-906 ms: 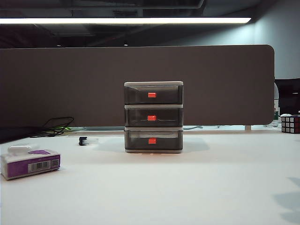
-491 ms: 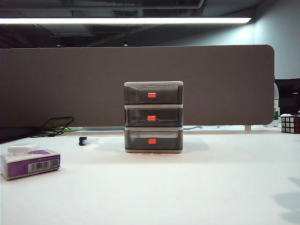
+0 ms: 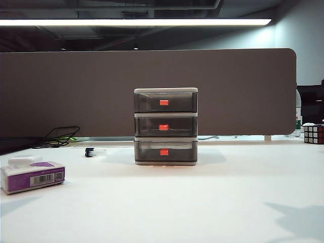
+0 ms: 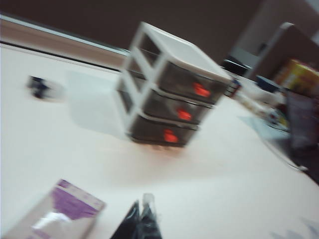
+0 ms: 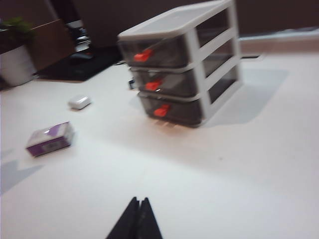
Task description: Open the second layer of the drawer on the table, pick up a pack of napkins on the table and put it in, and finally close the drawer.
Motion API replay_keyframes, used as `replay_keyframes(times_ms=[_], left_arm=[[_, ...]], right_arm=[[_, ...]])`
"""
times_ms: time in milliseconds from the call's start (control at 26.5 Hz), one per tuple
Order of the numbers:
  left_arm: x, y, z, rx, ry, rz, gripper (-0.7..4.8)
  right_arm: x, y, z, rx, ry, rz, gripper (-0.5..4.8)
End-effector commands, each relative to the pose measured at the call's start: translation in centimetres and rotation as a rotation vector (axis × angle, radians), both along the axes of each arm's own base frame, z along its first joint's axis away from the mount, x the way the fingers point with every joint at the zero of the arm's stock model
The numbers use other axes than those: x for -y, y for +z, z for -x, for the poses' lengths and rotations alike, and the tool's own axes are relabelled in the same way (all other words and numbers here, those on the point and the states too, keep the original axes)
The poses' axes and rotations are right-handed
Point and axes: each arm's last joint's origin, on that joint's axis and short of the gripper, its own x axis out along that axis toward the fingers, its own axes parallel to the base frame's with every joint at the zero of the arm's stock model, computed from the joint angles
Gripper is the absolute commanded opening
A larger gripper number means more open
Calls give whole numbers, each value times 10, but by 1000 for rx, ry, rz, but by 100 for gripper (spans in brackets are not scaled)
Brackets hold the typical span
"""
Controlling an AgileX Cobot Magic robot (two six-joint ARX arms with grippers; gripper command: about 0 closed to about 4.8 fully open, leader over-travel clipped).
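Observation:
The drawer [image 3: 165,126] stands in the middle of the white table [image 3: 202,202], a smoky grey three-tier unit with all three fronts pushed in. Its second layer [image 3: 165,126] carries a red tab on its front. The drawer [image 4: 169,94] [image 5: 182,64] also shows in both wrist views. The pack of napkins [image 3: 33,176], purple and white with a barcode, lies at the table's left. Beside that pack [image 4: 52,216], above the table, my left gripper [image 4: 141,206] is shut and empty. My right gripper [image 5: 139,201] is shut and empty, well short of the drawer; the pack [image 5: 50,140] lies off to its side.
A small white oblong object [image 3: 21,161] lies just behind the pack. A small black item [image 3: 89,152] sits left of the drawer. A dark partition [image 3: 152,91] runs along the table's far edge, with cables [image 3: 61,135] at its left and a puzzle cube [image 3: 313,133] at far right.
The shadow at the table's near right corner has grown and spread further left, and a faint one has appeared near the left front edge. The drawer and the pack have not moved.

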Motion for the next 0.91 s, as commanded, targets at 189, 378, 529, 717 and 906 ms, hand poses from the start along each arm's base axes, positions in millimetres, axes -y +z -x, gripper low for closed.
replay_keyframes(times_ms=[189, 378, 529, 717, 906], left_arm=[[2, 4, 2, -16, -101, 72, 40], [2, 12, 2, 24, -95, 140, 88], [0, 19, 1, 57, 1, 230, 86], [6, 19, -1, 78, -14, 174, 56], [20, 21, -7, 100, -24, 155, 57]], right_arm=[[-1, -2, 0, -27, 21, -39, -5], [-1, 0, 0, -102, 9, -169, -4], [-1, 3, 0, -101, 13, -205, -5], [-6, 10, 1, -78, 46, -209, -5], [-13, 14, -1, -83, 41, -148, -5]])
